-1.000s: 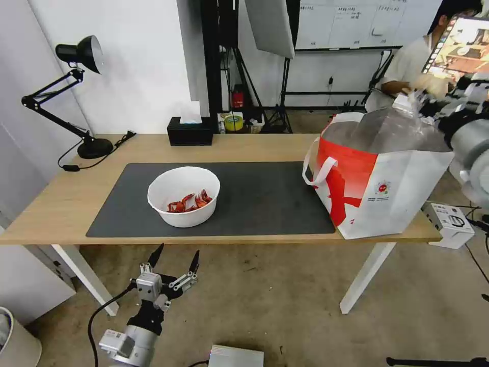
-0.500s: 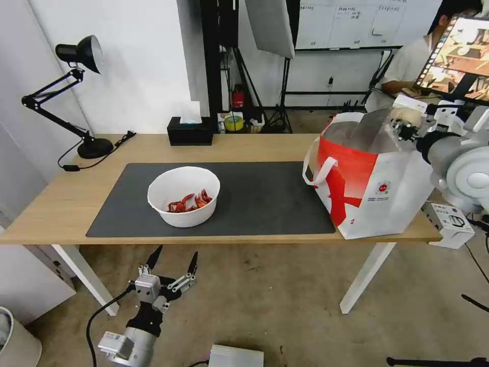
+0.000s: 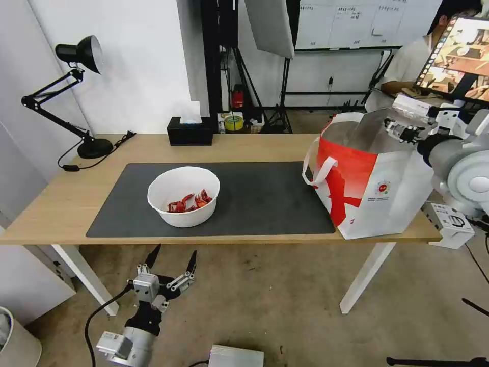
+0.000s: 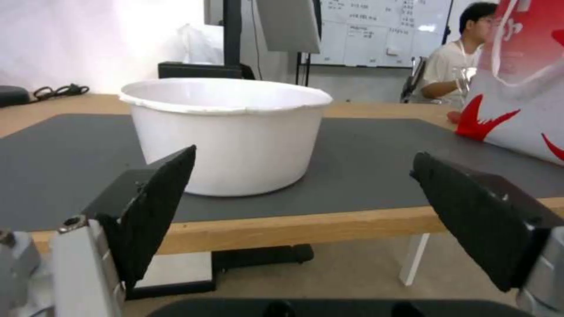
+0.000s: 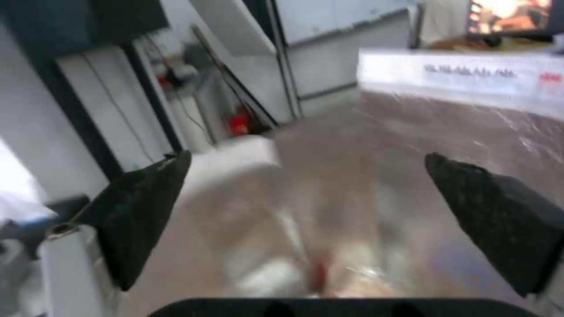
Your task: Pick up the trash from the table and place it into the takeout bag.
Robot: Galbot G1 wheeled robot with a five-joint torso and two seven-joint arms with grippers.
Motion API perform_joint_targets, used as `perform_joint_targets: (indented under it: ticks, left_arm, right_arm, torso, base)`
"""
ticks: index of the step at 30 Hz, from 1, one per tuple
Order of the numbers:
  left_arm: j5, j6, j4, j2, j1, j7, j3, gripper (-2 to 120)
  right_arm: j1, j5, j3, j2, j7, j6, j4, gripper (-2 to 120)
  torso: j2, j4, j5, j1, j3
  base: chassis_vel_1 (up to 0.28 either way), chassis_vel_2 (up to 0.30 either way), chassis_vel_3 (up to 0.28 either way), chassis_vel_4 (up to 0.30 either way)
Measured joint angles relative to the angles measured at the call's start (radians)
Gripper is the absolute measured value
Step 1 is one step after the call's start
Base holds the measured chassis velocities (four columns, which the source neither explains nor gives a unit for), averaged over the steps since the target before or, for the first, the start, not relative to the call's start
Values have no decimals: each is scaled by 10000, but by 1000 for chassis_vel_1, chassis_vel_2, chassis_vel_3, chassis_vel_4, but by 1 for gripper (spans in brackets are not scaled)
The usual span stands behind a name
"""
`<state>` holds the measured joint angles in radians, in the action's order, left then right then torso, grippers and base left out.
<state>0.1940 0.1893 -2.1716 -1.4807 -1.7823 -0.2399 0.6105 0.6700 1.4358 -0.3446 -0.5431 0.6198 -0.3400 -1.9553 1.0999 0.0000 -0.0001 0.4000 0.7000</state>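
A white bowl (image 3: 186, 218) with red crayfish shells (image 3: 189, 202) stands on the dark mat (image 3: 265, 199) of the light-wood table (image 3: 254, 145). In the left wrist view the bowl (image 4: 229, 141) is straight ahead, just past the table's front edge. My left gripper (image 3: 174, 252) (image 4: 302, 156) is held open a little above that edge's height, in front of the bowl. The takeout bag (image 3: 367, 178) (image 4: 517, 88) stands at the table's right end. My right gripper (image 3: 398, 128) (image 5: 306, 157) is open over its mouth with nothing between the fingers. Below it the foil lining (image 5: 470, 132) and blurred trash (image 5: 352, 281) show inside the bag.
A black tissue box (image 3: 190, 131) sits at the table's back edge and a black desk lamp (image 3: 81, 102) at the back left. A white device (image 3: 451, 221) is just right of the bag. White table legs (image 3: 364, 278) slant to the floor.
My right arm moved down over the bag. The beige ball seen at its fingertips half a second ago is gone from them, and the gripper now stands open. The left gripper barely moved.
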Motion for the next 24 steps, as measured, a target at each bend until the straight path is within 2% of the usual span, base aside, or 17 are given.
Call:
perform_joint_targets:
  ticks: [6,12,15,21,22,24]
  left_arm:
    - [1,5,-125,-55,-98,2,98,100]
    - [-18,27,-146,-123,-139,2,137,100]
    - [-155,55,-150,-224,-214,2,138,100]
    - [-320,76,-68,-306,-256,56,108,100]
    - [-337,58,-1,-319,-147,102,166,100]
    - [-343,25,44,-317,-64,133,196,100]
  right_arm:
    - [1055,-840,-568,-278,-1082,1286,-709,100]
    - [1711,-1791,-677,-676,-1884,2258,-1317,100]
    - [2367,-2875,-621,-1224,-2663,2809,-1981,100]
    - [3203,-4357,-279,-1870,-3335,3455,-2390,99]
    - [3598,-5128,-182,-2183,-3638,3683,-2453,96]
    - [3834,-5560,-153,-2381,-3828,3798,-2453,96]
  torso:
    - [1,-2,0,0,0]
    - [0,0,-1,-1,0]
    - [0,0,-1,-2,-1]
    - [1,1,0,-1,0]
    - [1,1,-1,-2,0]
    - [1,1,-2,-1,-1]
  base:
    - [0,0,0,0]
    - [0,0,0,0]
    - [0,0,0,0]
    - [0,0,0,0]
    - [0,0,0,0]
    - [0,0,0,0]
